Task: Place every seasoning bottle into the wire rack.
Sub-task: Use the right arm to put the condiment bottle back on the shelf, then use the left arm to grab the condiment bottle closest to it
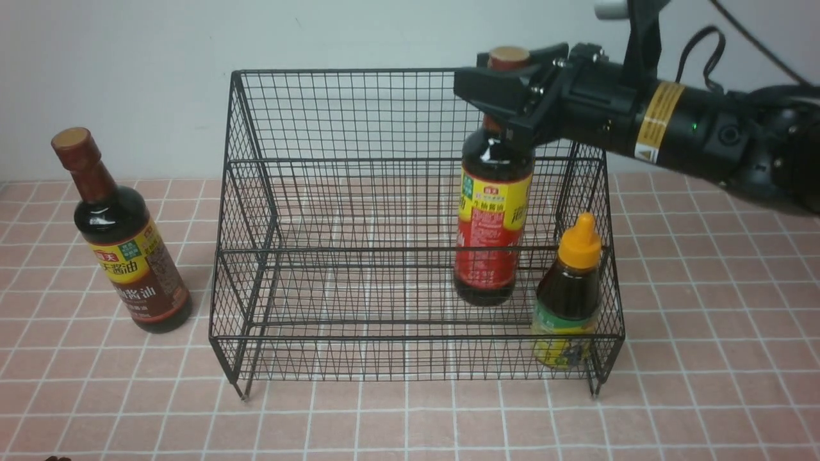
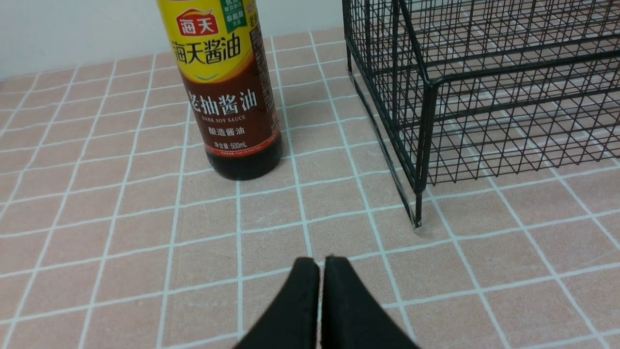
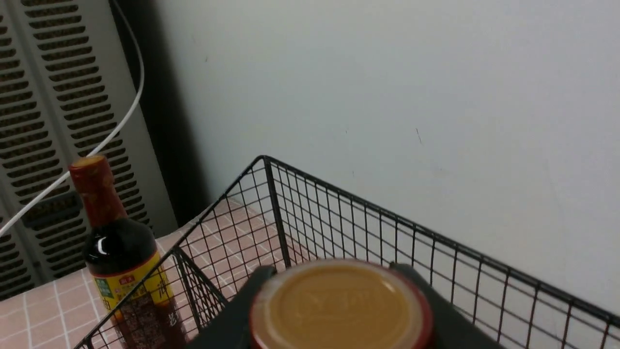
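Observation:
The black wire rack [image 1: 346, 70] stands mid-table. Inside it, on the right, a tall seasoning bottle with a red-and-yellow label [image 1: 490, 237] is upright, and my right gripper [image 1: 506, 89] is shut on its brown-red neck just under the cap. In the right wrist view the fingers [image 3: 252, 291] flank that cap [image 3: 339, 305]. A short bottle with an orange nozzle cap [image 1: 570, 288] sits in the rack's front right corner. Another tall bottle with a yellow-and-brown label [image 1: 128, 256] stands on the table left of the rack. My left gripper [image 2: 319, 261] is shut and empty, low before that bottle [image 2: 227, 97].
The table is covered in pink tiles [image 1: 705, 320] and backs onto a white wall [image 1: 128, 64]. A grey vented panel [image 3: 38, 121] and a white cable [image 3: 121, 121] lie beyond the table's left end. The rack's front left leg [image 2: 417, 213] is near my left gripper.

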### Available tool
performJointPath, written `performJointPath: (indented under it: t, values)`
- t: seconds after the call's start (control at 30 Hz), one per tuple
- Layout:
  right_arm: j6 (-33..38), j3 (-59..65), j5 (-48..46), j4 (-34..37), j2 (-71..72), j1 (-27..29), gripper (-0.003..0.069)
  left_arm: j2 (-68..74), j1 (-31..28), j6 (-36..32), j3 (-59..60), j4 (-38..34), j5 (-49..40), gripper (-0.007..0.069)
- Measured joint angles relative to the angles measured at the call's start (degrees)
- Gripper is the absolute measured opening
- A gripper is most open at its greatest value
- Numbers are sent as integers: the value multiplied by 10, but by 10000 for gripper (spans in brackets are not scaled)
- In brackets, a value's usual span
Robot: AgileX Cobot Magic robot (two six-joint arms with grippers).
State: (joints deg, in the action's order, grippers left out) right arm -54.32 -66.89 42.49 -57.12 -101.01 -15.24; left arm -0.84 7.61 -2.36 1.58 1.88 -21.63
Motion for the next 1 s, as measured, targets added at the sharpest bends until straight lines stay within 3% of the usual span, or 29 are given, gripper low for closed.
performJointPath:
  t: [0.4, 0.67, 0.9, 1.0]
  values:
    - [28, 16, -1, 10, 0, 0, 279, 0, 0, 0, 0, 0, 0, -7]
    - [28, 14, 36, 35, 27, 0, 373, 0, 0, 0, 0, 0, 0, -7]
    - [40, 14, -46, 37, 107, 0, 378, 0, 0, 0, 0, 0, 0, -7]
    - [40, 14, -141, 45, 179, 8, 363, 0, 0, 0, 0, 0, 0, -7]
